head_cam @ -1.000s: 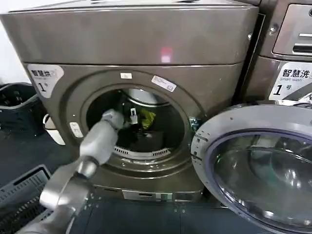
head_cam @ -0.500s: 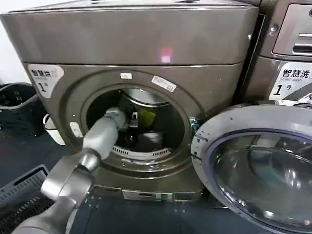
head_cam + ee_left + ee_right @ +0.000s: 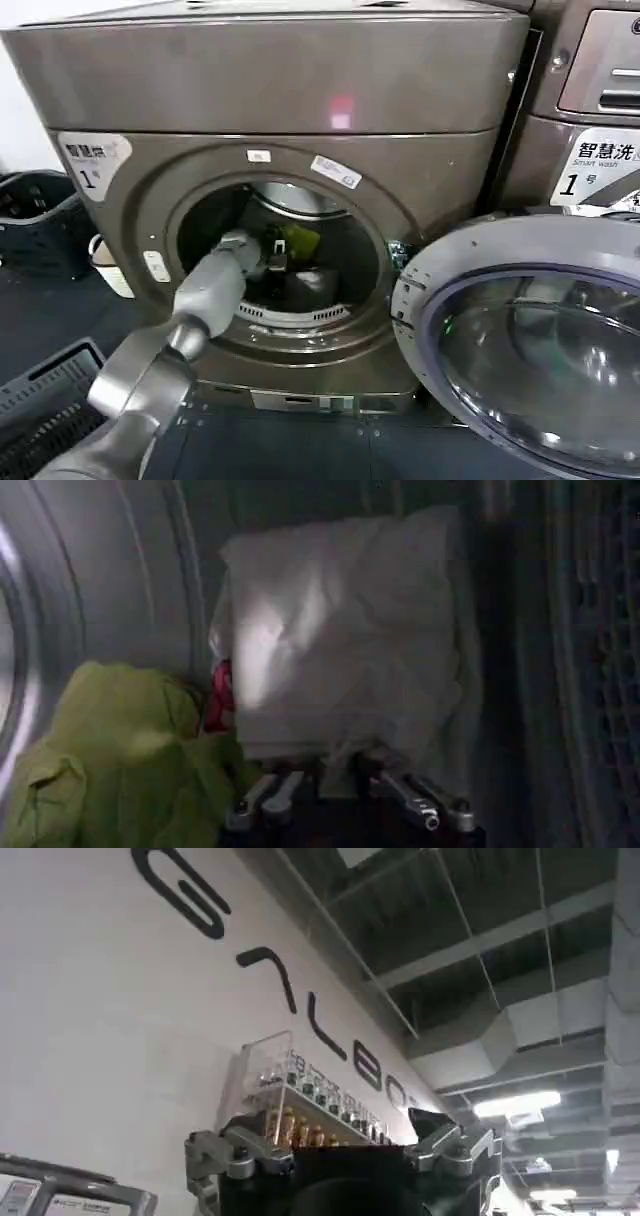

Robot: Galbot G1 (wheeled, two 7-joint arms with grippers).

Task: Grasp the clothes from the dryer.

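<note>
Jaws of the left gripper (image 3: 345, 798) stand parted, empty, inside the dryer (image 3: 270, 90) drum, just short of the grey-white cloth (image 3: 340, 650) and lime-green cloth (image 3: 120, 750); nothing grasped yet. Right gripper (image 3: 340, 1158), parked aloft, is likewise spread and empty.

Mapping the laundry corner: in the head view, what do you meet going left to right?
Black basket → left gripper inside the dryer → open round door → second machine.

Second machine (image 3: 600, 110) right of open door; dark baskets (image 3: 35, 225) at left.
</note>
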